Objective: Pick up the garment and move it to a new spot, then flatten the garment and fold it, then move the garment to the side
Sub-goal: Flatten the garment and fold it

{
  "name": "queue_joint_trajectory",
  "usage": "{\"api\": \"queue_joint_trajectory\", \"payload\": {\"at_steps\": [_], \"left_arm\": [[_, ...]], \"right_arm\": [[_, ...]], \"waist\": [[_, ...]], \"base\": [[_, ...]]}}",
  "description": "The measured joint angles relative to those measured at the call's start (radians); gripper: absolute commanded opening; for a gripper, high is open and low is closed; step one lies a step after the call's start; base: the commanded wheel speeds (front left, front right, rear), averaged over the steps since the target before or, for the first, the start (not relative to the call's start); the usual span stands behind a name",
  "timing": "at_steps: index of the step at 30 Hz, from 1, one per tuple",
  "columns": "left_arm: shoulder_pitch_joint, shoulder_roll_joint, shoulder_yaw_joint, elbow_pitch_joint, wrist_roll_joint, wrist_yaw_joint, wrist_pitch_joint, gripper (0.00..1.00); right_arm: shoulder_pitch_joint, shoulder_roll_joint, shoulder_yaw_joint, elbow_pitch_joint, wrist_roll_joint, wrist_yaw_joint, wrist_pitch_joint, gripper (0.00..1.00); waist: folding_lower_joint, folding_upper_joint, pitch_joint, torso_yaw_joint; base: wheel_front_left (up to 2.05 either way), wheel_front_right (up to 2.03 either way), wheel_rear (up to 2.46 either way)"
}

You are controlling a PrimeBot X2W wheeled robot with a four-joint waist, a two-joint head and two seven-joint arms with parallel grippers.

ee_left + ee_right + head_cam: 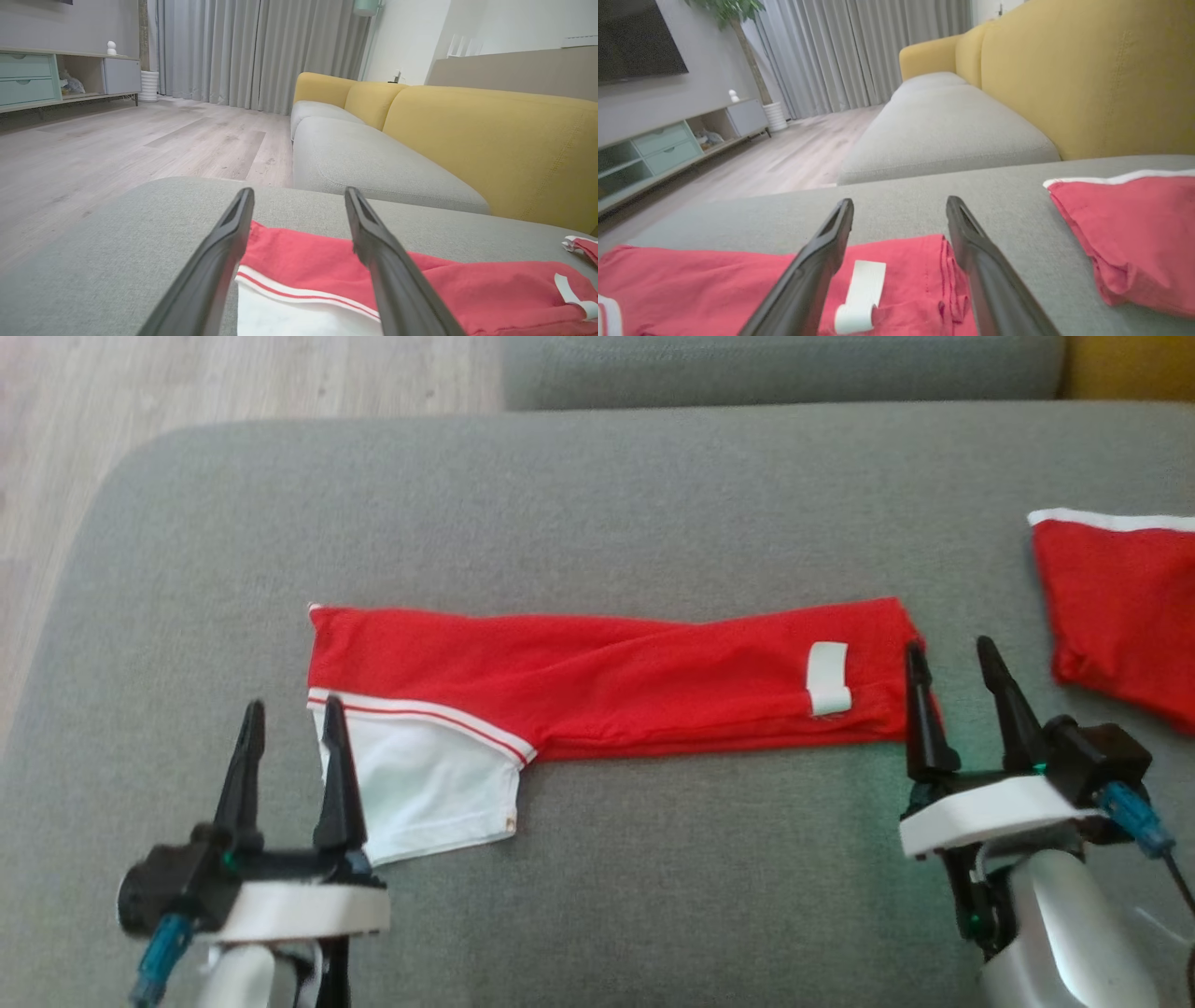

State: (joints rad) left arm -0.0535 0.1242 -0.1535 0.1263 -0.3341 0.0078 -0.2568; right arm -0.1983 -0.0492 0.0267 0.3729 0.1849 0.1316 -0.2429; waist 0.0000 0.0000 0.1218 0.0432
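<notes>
The garment (597, 677) is red with a white label and a white, red-striped sleeve, folded into a long band across the grey cushion (597, 504). My left gripper (291, 719) stands open over the band's left end, above the white sleeve (420, 784); that end appears as garment (299, 261) between my fingers. At the band's right end, near the label (829, 677), my right gripper (952, 658) is open, with the garment (901, 261) edge lying between its fingers. Neither holds anything.
A second red folded piece (1125, 611) with white trim lies at the cushion's right edge, seen as a red piece (1125, 233) in the right wrist view. Beyond are another grey seat (373, 163), yellow backrests (490, 144) and wood floor (187, 383) at the left.
</notes>
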Motion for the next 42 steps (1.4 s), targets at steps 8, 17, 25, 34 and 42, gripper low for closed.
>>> {"api": "queue_joint_trajectory", "payload": {"at_steps": [8,17,25,34,42], "left_arm": [[-0.07,-0.047,0.024,0.037,0.039,-0.067,0.0,1.0],[-0.105,-0.07,0.033,0.066,0.071,-0.097,0.0,1.0],[-0.112,-0.074,0.063,0.069,0.089,-0.107,0.0,1.0],[-0.112,-0.076,0.085,0.063,0.099,-0.115,0.0,1.0],[-0.109,-0.077,0.088,0.063,0.107,-0.122,0.0,1.0]], "right_arm": [[-0.113,0.001,-0.116,0.181,-0.049,0.0,0.083,1.0],[-0.216,-0.004,-0.185,0.397,-0.096,0.0,0.124,1.0],[-0.286,-0.015,-0.149,0.516,-0.092,0.0,0.064,0.0],[-0.28,0.001,-0.43,0.442,-0.393,0.0,0.063,0.0],[-0.286,-0.046,-0.524,0.328,-0.512,0.0,0.131,0.0]], "waist": [[0.0002,0.0,0.075,0.042],[0.0,0.0,0.12,0.092],[0.0,0.0,0.114,0.081],[0.0,0.0,0.091,0.041],[0.0,0.0,0.068,0.032]], "base": [[0.0,0.0,0.0],[0.0,0.0,0.0],[0.0,0.0,0.0],[0.0,0.0,0.0],[0.0,0.0,0.0]]}}
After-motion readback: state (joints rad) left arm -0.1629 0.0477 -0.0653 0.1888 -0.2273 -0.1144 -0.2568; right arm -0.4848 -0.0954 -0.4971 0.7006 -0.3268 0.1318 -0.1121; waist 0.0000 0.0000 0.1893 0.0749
